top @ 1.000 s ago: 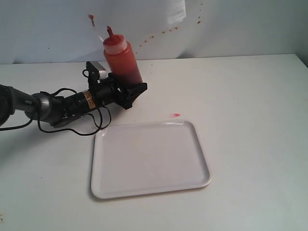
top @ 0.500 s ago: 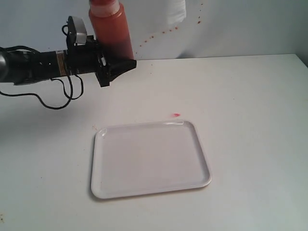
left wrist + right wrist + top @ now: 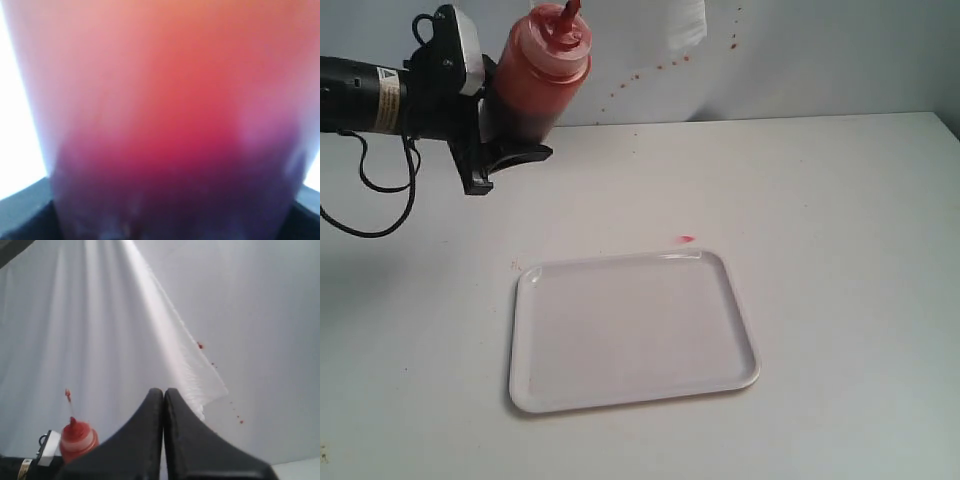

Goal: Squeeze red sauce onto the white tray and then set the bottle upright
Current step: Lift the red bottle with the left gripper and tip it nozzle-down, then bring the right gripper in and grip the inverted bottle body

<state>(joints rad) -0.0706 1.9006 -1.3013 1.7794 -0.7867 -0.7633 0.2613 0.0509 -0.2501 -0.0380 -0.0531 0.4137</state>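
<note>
The bottle (image 3: 535, 78) is held in the air at the upper left, tilted with its nozzle leaning right and toward the camera. My left gripper (image 3: 505, 140) is shut on its dark red lower part. In the left wrist view the bottle (image 3: 160, 100) fills the picture as a red blur. The white tray (image 3: 630, 385) lies flat on the table, below and to the right of the bottle, with no red sauce on it. My right gripper (image 3: 163, 392) is shut and empty, out of the exterior view; its camera sees the bottle (image 3: 77, 440) far off.
A small pinkish-red spot (image 3: 686, 239) marks the table just behind the tray. Red specks (image 3: 650, 72) dot the white backdrop cloth. Black cables (image 3: 370, 190) hang from the left arm over the table's left part.
My left gripper has lifted the bottle off the table, swung it up and to the left, and tipped it so the nozzle leans rightward. The tray has not moved.
</note>
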